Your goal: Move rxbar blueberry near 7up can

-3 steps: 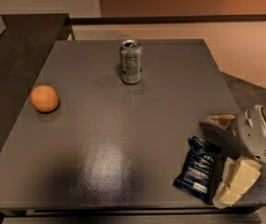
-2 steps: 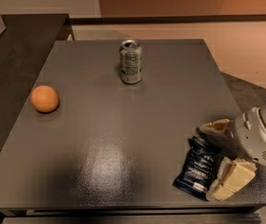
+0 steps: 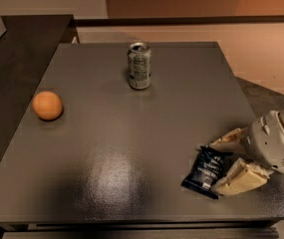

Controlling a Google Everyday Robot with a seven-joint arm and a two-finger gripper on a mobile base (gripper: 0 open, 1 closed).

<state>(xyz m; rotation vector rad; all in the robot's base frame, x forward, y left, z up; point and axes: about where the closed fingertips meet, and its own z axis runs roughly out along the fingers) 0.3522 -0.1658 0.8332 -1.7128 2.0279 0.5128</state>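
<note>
The rxbar blueberry [image 3: 205, 170], a dark navy wrapper with white lettering, lies on the grey table [image 3: 131, 148] near its front right corner. My gripper [image 3: 217, 166] comes in from the right. Its two pale fingers [image 3: 241, 179] stand on either side of the bar's right part. The bar's upper end looks crumpled. The 7up can [image 3: 139, 65] stands upright at the back middle of the table, far from the bar and the gripper.
A round orange fruit [image 3: 47, 105] sits on the left side of the table. A darker counter [image 3: 17, 59] adjoins the table on the left. The table's right edge and front edge are close to the gripper.
The gripper's fingers have moved in from a wide spread and are still closing on the bar. The gripper has shifted slightly left. The bar's upper end has crumpled. The can and the orange have not moved.
</note>
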